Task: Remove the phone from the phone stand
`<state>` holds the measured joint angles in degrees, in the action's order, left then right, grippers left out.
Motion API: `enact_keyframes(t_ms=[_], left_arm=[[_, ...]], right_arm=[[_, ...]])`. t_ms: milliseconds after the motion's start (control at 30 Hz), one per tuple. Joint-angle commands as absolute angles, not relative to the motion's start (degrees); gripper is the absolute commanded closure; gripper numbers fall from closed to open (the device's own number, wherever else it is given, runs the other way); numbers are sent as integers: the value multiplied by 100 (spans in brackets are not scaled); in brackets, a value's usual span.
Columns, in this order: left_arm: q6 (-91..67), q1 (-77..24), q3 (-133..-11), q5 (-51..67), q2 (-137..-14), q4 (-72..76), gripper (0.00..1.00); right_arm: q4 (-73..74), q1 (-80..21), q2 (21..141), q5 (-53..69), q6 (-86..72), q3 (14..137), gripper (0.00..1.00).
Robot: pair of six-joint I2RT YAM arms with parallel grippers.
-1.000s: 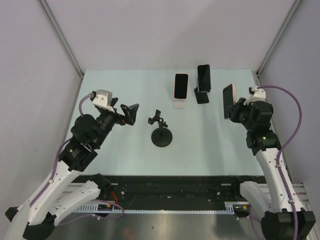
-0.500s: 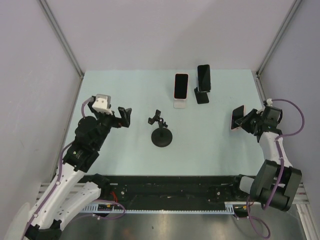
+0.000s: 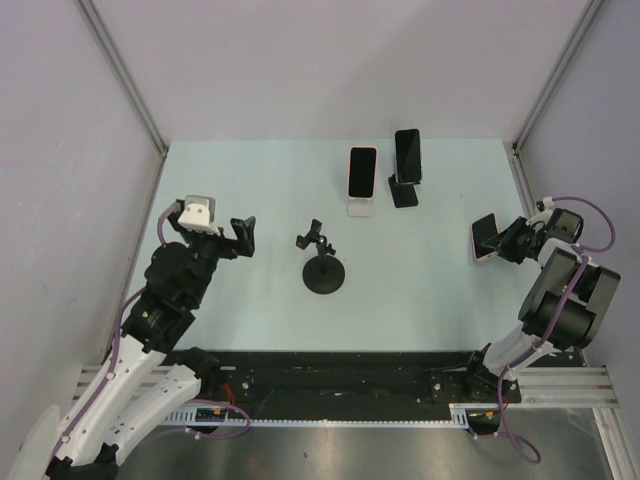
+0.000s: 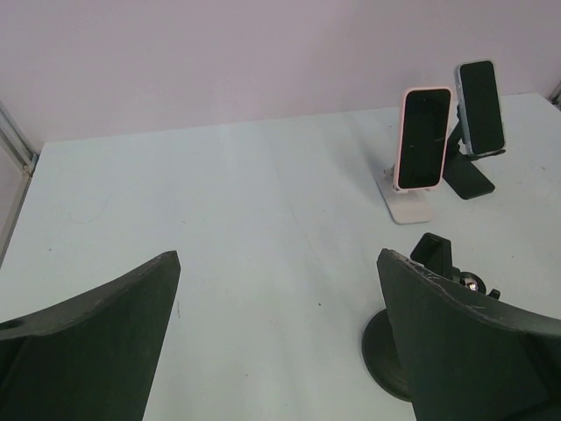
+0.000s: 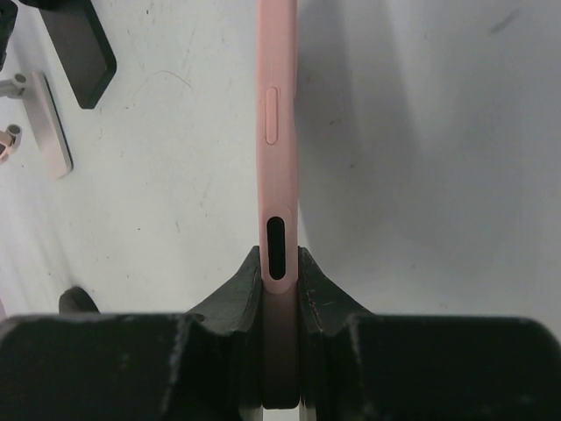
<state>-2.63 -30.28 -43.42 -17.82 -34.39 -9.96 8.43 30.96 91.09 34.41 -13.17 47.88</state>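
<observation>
Pale green table [image 3: 420, 290], matte, light scuffs in the right wrist view. Directly on it: a black round-base stand [image 3: 324, 272] with an empty clamp near the middle, a white stand [image 3: 360, 208] at the back carrying a pink phone [image 3: 361, 172] upright, and just right of that a black stand [image 3: 404, 192] carrying a dark phone [image 3: 407, 155]; the two back stands sit close but apart. A third phone [image 3: 485, 238], pink case, sits low at the right edge clamped in the right gripper [image 3: 508, 240]; can't tell if it touches the surface.
</observation>
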Motion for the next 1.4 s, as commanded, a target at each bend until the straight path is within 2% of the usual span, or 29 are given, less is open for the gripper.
enact_keyframes(t_ms=[0, 100, 233, 267, 467, 633, 733, 1000, 1033, 1067, 1367], left_arm=[[-26, -3067, -4307, -1934, -3331, -774, 0], [-18, -3085, -4289, -1951, -3305, -747, 0], [-18, -3085, -4272, -1934, -3287, -738, 0], [-18, -3085, -4271, -1942, -3287, -730, 0], [-26, -3094, -4254, -1934, -3296, -721, 0], [-26, -3085, -4245, -1890, -3296, -712, 0], [-26, -3094, -4245, -1898, -3287, -694, 0], [-26, -3094, -4245, -1881, -3296, -712, 0], [-26, -3085, -4245, -1881, -3278, -703, 0], [-18, -3085, -4245, -1872, -3287, -703, 0], [-35, -3085, -4236, -1846, -3287, -694, 0]], right_arm=[[1239, 3155, 9552, 3824, -449, 5554, 100], [1318, 3418, 9729, 3867, -256, 5563, 99], [1345, 3638, 9975, 3832, -97, 5607, 91], [1371, 3656, 10019, 3823, -62, 5625, 84], [1547, 3735, 10169, 3375, 184, 5686, 61], [1617, 3814, 10186, 3094, 351, 5748, 54], [1696, 3823, 10187, 2936, 466, 5792, 46], [1644, 3780, 9941, 2268, 571, 5810, 10], [1617, 3744, 9862, 2215, 571, 5810, 2], [1591, 3709, 9835, 2110, 580, 5810, 0], [1275, 2278, 9483, 300, 1379, 5810, 0]])
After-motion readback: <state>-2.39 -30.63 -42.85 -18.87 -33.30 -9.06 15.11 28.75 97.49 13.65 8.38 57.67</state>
